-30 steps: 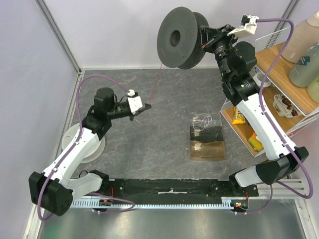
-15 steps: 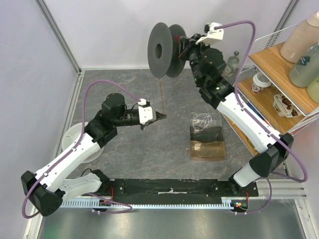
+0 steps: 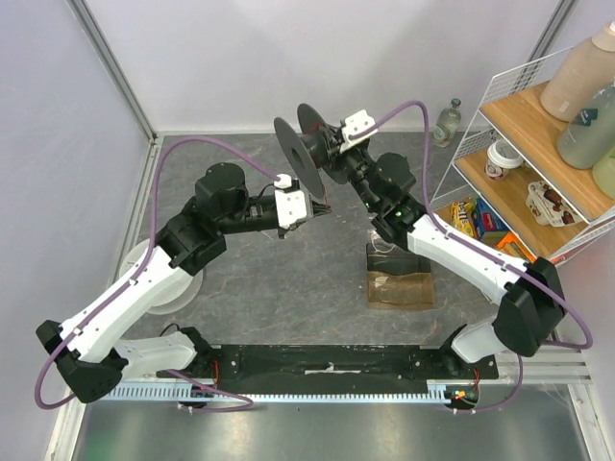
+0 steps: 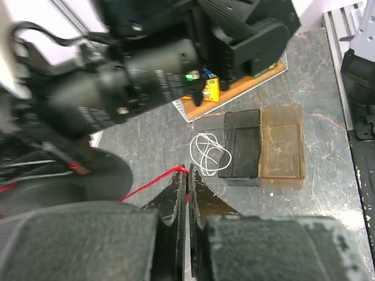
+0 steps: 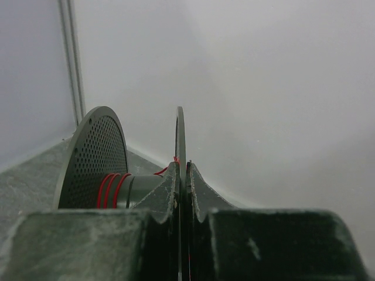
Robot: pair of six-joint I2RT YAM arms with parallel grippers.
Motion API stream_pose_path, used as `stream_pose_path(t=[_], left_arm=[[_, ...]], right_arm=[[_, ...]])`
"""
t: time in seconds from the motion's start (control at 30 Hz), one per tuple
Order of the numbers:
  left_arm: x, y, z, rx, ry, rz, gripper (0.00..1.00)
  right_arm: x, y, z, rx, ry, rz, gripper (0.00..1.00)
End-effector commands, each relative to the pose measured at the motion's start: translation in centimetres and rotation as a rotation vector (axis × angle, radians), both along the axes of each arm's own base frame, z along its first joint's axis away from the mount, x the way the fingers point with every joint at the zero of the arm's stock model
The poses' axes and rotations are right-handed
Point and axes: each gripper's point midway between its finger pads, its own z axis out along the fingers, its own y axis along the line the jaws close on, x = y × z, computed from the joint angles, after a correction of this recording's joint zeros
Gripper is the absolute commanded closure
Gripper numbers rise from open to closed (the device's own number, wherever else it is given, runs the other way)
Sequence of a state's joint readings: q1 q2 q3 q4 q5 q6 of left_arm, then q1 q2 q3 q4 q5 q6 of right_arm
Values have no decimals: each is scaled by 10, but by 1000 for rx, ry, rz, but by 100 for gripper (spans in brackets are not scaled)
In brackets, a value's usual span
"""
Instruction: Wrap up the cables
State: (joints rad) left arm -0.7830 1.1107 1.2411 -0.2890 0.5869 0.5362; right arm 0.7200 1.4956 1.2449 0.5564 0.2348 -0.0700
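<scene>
Starting left of the spool: the left pincer is clenching on the red wire, with its tips pressed together and the strand pinched right at their ends, just beside the spool's lower rim. From that pinch the wire is running in a short, taut-looking line toward the spool. The right wrist view is showing a few red turns sitting on the hub, up against the perforated flange.

Moving right, the right pincer is gripping the spool by its thin flange, edge-on between the fingers, and holding the whole reel up off the tabletop. Further right of the spool and lower down, a white cable coil is lying beside two clear boxes.

Now the handling: this wire is looking feather-light, limp and springy, so I'd judge it is going to curl off the hub unless tension is being held. The best hold is close to the spool, at the fingertips, firm but gentle, since a strand this fine could kink or snap.
</scene>
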Motion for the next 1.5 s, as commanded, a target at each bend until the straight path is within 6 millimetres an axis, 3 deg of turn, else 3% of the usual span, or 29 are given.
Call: stream_pose_path(t=[0.0, 0.23, 0.47, 0.6, 0.8, 1.0, 1.13, 1.27, 1.47], left_arm=[[-23, 1, 48, -66, -39, -58, 98], [6, 20, 75, -22, -253, 100, 98], [34, 37, 99, 4, -387, 245, 98], [54, 51, 105, 25, -445, 317, 98], [91, 83, 105, -3, -316, 363, 98], [88, 83, 102, -87, -74, 228, 98], [103, 95, 99, -150, 66, 238, 98], [115, 108, 94, -205, 193, 230, 98], [101, 102, 79, -261, 428, 111, 98]], right_arm=[[-41, -23, 69, -33, -325, 33, 100], [-83, -11, 47, -205, -385, 215, 100], [-106, -7, 29, -304, -378, 320, 100], [-114, -15, 32, -277, -345, 362, 100], [-131, -25, 59, -146, -284, 466, 100], [-157, -20, 89, -13, -205, 624, 100], [-163, -23, 115, 94, -145, 686, 100], [-156, -35, 136, 221, -93, 681, 100], [-121, -58, 162, 484, 18, 653, 100]])
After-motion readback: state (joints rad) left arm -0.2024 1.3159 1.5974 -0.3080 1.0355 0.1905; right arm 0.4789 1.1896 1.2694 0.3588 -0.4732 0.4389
